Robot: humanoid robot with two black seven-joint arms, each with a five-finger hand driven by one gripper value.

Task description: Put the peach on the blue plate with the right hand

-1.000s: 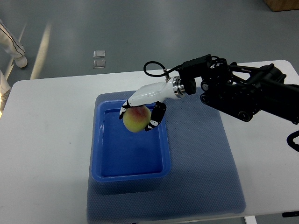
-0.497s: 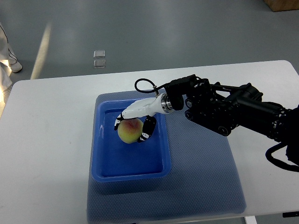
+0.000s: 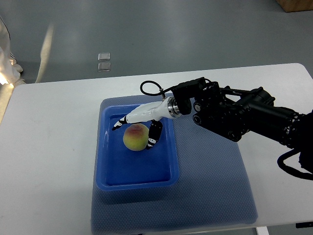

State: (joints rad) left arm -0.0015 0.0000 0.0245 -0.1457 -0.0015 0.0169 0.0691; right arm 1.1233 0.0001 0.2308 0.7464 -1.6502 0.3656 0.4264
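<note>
A yellow peach with a red blush (image 3: 135, 138) lies inside the blue plate (image 3: 136, 174), a deep rectangular tray, in its upper middle part. My right hand (image 3: 137, 126) hovers just over the peach, white with black fingertips. Its fingers are spread apart, the thumb (image 3: 154, 135) down at the peach's right side and the other fingers stretched left above it. The hand holds nothing. The black right arm (image 3: 234, 115) comes in from the right edge. The left arm is out of view.
The blue plate stands on a blue-grey mat (image 3: 215, 181) on a white table (image 3: 49, 161). A person's white-clad leg and shoe (image 3: 7, 58) show at the far left edge on the floor. Two small clear squares (image 3: 103, 62) lie on the floor behind the table.
My right hand carried the peach down and left into the plate, then opened its fingers. The peach now lies free on the plate's floor.
</note>
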